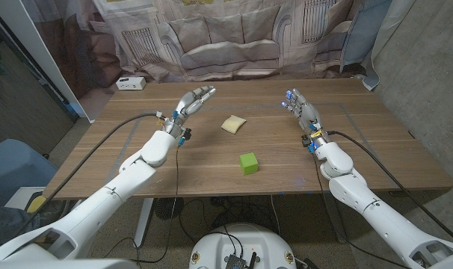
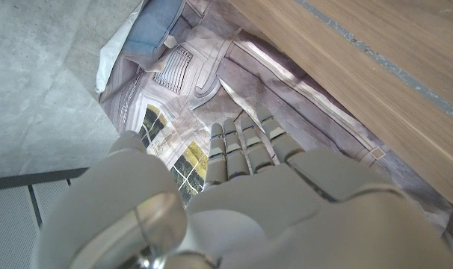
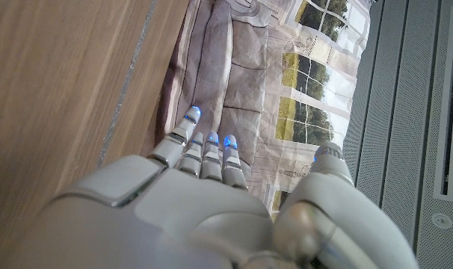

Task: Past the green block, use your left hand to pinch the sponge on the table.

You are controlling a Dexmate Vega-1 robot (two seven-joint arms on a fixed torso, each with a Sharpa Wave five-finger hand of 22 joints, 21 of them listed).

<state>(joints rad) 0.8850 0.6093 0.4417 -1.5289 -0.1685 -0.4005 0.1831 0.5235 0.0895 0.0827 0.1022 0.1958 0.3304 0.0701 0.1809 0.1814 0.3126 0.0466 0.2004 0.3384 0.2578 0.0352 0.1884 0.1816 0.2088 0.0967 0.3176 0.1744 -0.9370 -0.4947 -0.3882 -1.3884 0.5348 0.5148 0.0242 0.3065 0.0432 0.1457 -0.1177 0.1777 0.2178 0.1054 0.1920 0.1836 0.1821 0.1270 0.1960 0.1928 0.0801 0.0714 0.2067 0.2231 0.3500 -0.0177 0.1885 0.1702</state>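
Approach step, grasp not yet made. The sponge (image 1: 232, 124) is lying on the tabletop (image 1: 376, 149) beyond the green block (image 1: 248, 163). The left hand (image 1: 190, 101) is hovering beside it, fingers extended, holding nothing. Next move, judged: reaching right and lowering to pinch.

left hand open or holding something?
Open. The left hand holds nothing, fingers extended above the table; the sponge lies apart from it.
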